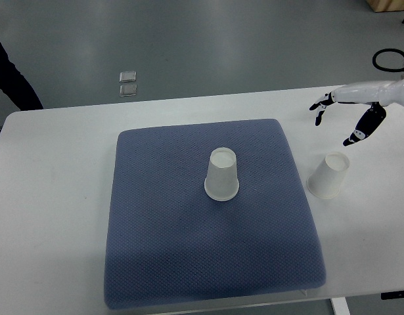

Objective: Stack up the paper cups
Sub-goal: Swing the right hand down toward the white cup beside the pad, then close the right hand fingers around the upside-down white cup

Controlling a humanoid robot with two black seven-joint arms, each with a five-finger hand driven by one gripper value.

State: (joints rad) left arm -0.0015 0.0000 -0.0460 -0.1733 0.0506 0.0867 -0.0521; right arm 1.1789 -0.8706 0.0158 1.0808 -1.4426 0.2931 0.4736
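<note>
paper cups sit apart, one (221, 174) on the blue mat (156, 249), one (328, 175) on the tabletop (50, 197); the right hand (346, 111), fingers spread and empty, hovers near the latter, likely about to descend and grasp it.

The right hand (349, 115) has a white shell and black-jointed, black-tipped fingers (320, 105).

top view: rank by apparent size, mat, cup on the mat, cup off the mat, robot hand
1. Blue mat, by far the largest.
2. Right hand, fingers spread, holding nothing.
3. Cup on the mat and cup on the table: look alike, not ranked.
</note>
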